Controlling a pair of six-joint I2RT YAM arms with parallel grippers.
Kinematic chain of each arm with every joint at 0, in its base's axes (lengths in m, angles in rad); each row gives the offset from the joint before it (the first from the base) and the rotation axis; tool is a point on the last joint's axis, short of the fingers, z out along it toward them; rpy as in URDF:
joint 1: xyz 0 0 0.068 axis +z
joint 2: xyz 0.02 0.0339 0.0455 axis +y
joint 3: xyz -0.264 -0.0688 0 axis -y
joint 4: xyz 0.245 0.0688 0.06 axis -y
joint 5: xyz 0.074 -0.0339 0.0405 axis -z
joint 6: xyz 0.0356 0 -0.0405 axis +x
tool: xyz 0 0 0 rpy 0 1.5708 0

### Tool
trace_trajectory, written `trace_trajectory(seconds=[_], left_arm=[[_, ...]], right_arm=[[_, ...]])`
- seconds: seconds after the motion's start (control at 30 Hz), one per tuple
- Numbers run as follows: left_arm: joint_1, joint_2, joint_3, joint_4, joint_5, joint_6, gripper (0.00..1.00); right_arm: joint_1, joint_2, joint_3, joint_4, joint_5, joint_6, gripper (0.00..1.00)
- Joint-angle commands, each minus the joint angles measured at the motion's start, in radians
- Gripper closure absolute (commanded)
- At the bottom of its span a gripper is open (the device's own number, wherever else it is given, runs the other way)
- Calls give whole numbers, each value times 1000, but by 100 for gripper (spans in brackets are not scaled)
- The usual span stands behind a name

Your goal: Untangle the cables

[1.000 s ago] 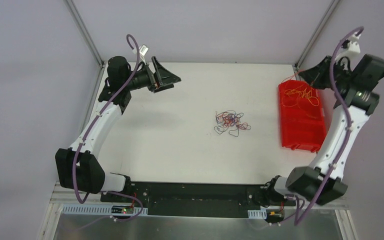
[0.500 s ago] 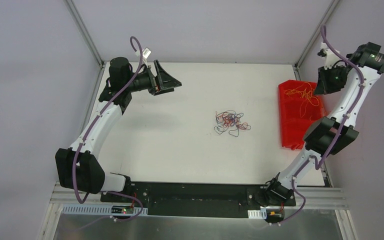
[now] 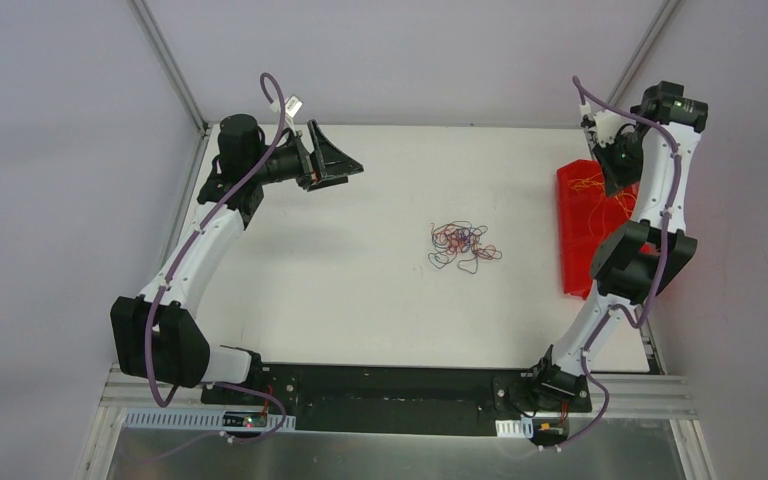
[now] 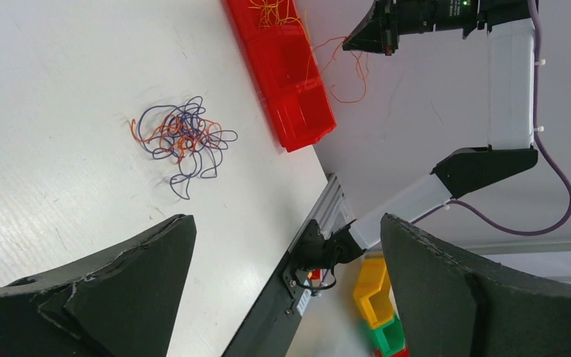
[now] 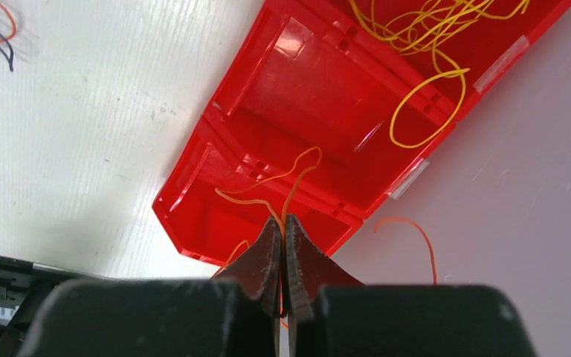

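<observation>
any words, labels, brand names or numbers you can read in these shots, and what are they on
No text can be read in any view.
white tag on the mauve hose: too small to read.
pale strips on the rim of the red bin: no print can be made out.
small board at the near edge: too small to read.

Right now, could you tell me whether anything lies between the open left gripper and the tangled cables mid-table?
Nothing visible does: only bare white table lies between the left gripper and the tangled cables; the red bin sits farther right.
</observation>
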Motion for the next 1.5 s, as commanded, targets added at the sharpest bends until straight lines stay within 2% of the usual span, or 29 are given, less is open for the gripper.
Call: trace_trajectory(seconds=[0.0,0.13,0.33,0.73,1.2,1.47], left_arm=[[-5,-22,-3,16,29,26,1],[-6,-20,-3,12,32,26,1],[-5,-15,12,10,30,22,1],[-5,1,31,10,30,17,1],[-5,12,38,9,32,12,1],[-5,8,34,9,30,20,1]], right_arm=[[23,28,85,4,4,54,100],[68,21,68,12,-64,86,100],[89,29,-7,77,-76,92,100],[18,82,-63,137,-90,132,100],[-38,85,-103,347,142,243,100],[-65,74,-122,394,193,244,100]])
